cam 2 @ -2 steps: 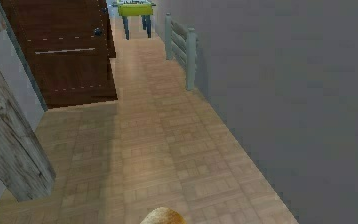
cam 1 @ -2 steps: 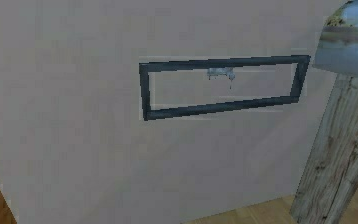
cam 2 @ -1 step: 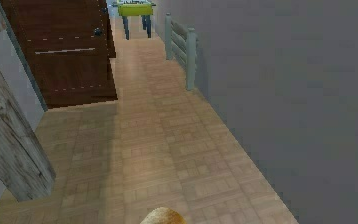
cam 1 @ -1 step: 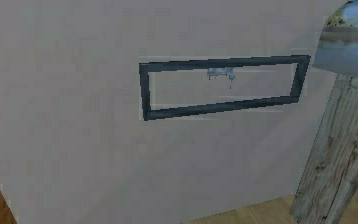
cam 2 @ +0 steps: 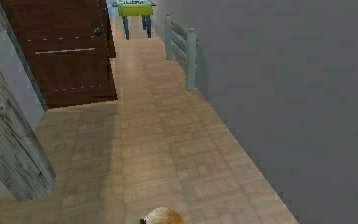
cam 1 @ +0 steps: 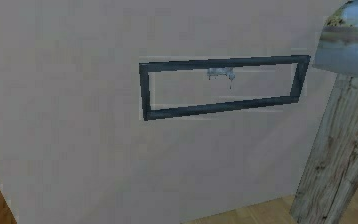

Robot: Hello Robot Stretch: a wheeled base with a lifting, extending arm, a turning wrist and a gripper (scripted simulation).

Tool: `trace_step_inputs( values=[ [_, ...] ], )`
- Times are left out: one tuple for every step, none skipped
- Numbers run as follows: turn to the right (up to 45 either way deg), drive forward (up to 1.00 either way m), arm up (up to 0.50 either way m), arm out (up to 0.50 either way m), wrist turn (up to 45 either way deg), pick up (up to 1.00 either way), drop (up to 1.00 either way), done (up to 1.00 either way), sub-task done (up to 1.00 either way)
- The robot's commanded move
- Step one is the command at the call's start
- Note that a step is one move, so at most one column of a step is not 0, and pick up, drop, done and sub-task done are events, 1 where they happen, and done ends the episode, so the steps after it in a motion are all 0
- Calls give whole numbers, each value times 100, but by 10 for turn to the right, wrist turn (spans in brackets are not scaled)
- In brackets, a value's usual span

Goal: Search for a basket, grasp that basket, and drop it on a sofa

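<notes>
A small tan, rounded thing [cam 2: 162, 217] pokes up at the arm side view's bottom edge, just left of the middle, above the wooden floor. Its shape is cut off by the edge, so I cannot tell what it is.
A pale wall with a dark rectangular frame [cam 1: 224, 88] stands close ahead. A weathered wooden post [cam 1: 335, 150] with a shiny rounded thing [cam 1: 347, 35] on top rises at the forward view's right. The arm side view has a wood-floored corridor [cam 2: 157, 130], a dark brown door [cam 2: 62, 45], a grey rail [cam 2: 183, 50] and a far small table [cam 2: 135, 12].
</notes>
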Motion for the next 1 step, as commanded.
trace_step_inputs(
  values=[
    [0,0,-30,0,0,0,0,0,0]
  ],
)
